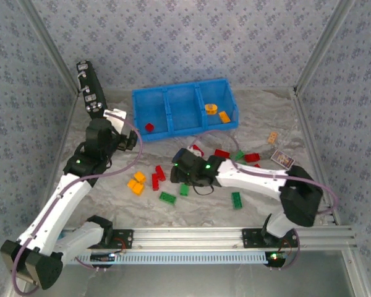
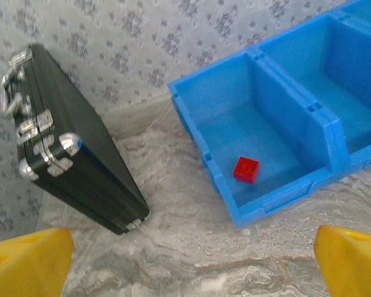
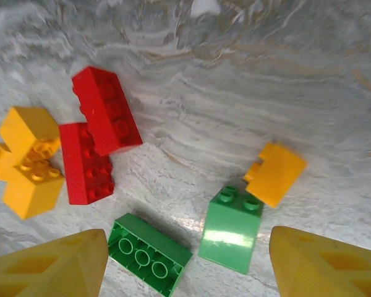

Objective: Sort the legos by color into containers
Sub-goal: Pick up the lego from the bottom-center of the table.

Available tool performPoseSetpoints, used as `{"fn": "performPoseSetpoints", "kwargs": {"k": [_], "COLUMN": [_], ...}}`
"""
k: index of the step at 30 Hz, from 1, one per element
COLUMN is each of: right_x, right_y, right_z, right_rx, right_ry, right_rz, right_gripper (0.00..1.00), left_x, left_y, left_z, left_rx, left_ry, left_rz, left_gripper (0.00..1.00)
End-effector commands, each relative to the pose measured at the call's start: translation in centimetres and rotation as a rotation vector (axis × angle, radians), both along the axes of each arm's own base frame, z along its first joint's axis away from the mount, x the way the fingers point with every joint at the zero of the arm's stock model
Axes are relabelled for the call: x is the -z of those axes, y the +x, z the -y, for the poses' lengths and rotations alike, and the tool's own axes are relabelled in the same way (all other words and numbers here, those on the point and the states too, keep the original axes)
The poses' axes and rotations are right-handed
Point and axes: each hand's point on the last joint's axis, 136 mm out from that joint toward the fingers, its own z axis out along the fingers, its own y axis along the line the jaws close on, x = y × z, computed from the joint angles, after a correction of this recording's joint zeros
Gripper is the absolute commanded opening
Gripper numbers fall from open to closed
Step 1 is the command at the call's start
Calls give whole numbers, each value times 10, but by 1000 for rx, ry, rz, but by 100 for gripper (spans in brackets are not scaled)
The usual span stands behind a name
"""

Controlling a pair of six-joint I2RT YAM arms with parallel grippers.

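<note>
Marbled grey-white tabletop runs between wall panels printed with a small blue pattern. At the back stands the blue tray [image 1: 185,131], its 3 compartments side by side. 1 red brick [image 2: 246,169] lies on the floor of the left compartment, and 2 orange pieces [image 1: 211,109] sit in the right one. A black case [image 2: 74,154] with silver latches leans tilted at the wall just left of the tray, apart from it.

The left gripper [image 2: 191,260] hovers in front of the gap between case and tray, fingers spread wide with nothing between them.

The right gripper [image 3: 185,263] is low over loose bricks at mid-table, its yellow fingers parted and gripping nothing. Between them on the table lie an upturned green brick [image 3: 149,253], hollow side showing, and a second green brick [image 3: 230,232] whose far corner touches an orange-yellow brick [image 3: 275,173]. Further out, 2 red bricks [image 3: 105,111] lie touching, with an orange-yellow cluster [image 3: 25,161] against 1 of them.

From above, the right forearm [image 1: 253,179] stretches across the table. More bricks [image 1: 252,157], red and green, lie just behind it, and 1 lone green brick [image 1: 237,199] lies just in front. A single orange brick [image 1: 272,137] sits near a small flat card [image 1: 282,159] by the right wall.
</note>
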Motion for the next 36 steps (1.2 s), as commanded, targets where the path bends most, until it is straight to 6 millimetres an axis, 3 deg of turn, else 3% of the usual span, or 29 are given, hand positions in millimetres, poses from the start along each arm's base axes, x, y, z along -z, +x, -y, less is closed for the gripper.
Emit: {"fn": "performPoseSetpoints", "kwargs": {"k": [1, 7, 15, 21, 24, 29, 30, 36], "right_x": [1, 28, 49, 61, 64, 63, 71, 84], "right_y": [-6, -22, -26, -21, -20, -17, -21, -19], "right_z": [2, 8, 10, 13, 16, 23, 33, 36], "right_rx": [-20, -8, 6, 9, 0, -33, -36, -75], "right_ry": [-137, -236, -280, -273, -261, -254, -275, -266], "right_rz": [-6, -116, -166, -176, -190, -196, -209, -227], "right_gripper": [71, 68, 65, 47, 38, 31, 30, 38], "left_x": [-18, -14, -10, -6, 6, 45, 49, 56], "left_y": [4, 5, 4, 0, -6, -22, -25, -41], "left_z": [-17, -20, -19, -19, -17, -12, -11, -13], "left_rx": [-102, -116, -110, -105, -119, -167, -171, -200], "left_ry": [-106, -132, -133, -130, -176, -258, -276, -327], "left_rz": [29, 11, 0, -22, -82, -284, -303, -340], "left_gripper": [100, 100, 100, 99, 95, 88, 87, 85]}}
